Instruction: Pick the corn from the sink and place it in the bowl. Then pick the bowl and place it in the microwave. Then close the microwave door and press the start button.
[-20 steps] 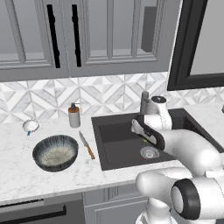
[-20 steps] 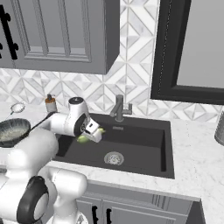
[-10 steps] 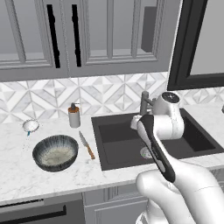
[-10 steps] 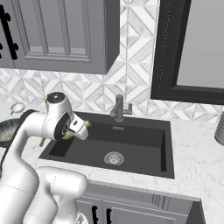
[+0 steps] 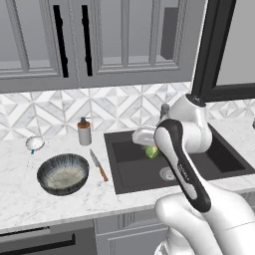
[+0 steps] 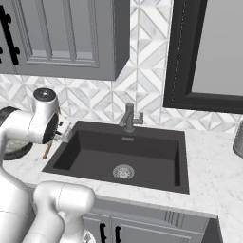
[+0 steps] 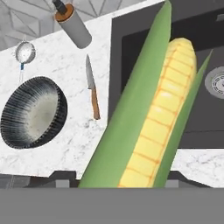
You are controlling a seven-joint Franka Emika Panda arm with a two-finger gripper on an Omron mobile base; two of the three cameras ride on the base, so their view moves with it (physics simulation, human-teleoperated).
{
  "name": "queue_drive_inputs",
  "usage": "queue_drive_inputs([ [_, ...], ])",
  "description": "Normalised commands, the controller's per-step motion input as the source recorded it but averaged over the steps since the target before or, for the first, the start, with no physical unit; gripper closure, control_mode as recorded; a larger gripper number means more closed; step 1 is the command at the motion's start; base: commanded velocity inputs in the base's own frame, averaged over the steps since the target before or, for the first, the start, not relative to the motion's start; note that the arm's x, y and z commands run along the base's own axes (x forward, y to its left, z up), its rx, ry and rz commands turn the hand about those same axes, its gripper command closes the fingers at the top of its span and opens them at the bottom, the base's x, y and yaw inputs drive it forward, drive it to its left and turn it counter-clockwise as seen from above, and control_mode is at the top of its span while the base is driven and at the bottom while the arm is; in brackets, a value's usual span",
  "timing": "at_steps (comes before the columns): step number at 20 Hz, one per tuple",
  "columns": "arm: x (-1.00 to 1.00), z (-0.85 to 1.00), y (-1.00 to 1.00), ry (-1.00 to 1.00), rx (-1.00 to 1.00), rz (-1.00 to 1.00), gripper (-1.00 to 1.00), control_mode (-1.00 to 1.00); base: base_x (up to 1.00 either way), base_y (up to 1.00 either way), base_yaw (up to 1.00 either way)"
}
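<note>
The corn [image 7: 151, 118] is held in the gripper [image 5: 147, 144], lifted above the left part of the sink [image 5: 130, 172]. In the hand view it lies very close to the camera: a yellow cob between long green husk leaves, running from the bottom middle up toward the top right. In the left base view only a small green-yellow bit of it [image 5: 151, 151] shows under the white hand.

The bowl [image 5: 63, 173] stands on the marble counter [image 5: 30, 199] to the left of the sink, with a pale inside and nothing in it. Between the bowl and the sink lies a knife [image 5: 99, 165] with a brown handle, beside the basin's left edge. Behind it stands a small bottle with an orange collar [image 5: 84, 131], and further left a small white strainer [image 5: 34, 144].

The hand view looks down over the bowl, the knife, the bottle and the strainer together — the right base view instead gives the whole basin with its round drain [image 6: 123, 171] and the faucet [image 6: 129, 117] at the back.

The arm rises from below, bends over the front of the sink, and the hand points to the left, toward the counter. In the right base view the hand [image 6: 60, 132] sits over the sink's left rim.
</note>
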Motion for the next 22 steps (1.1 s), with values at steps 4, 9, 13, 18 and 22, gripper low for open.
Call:
queue_drive_inputs([
  [4,0.00,0.14,1.00,0.21,0.04,0.22,1.00,-1.00,0.00,0.00,0.00],
  [9,0.08,0.00,1.00,0.12,-0.07,0.10,1.00,-1.00,0.00,0.00,0.00],
  [13,0.18,-0.04,1.00,0.22,-0.13,0.02,1.00,-1.00,0.00,0.00,0.00],
  [18,0.20,-0.31,1.00,0.19,-0.23,0.00,1.00,-1.00,0.00,0.00,0.00],
  [22,0.56,-0.54,0.92,0.08,-0.25,-0.03,1.00,-1.00,0.00,0.00,0.00],
])
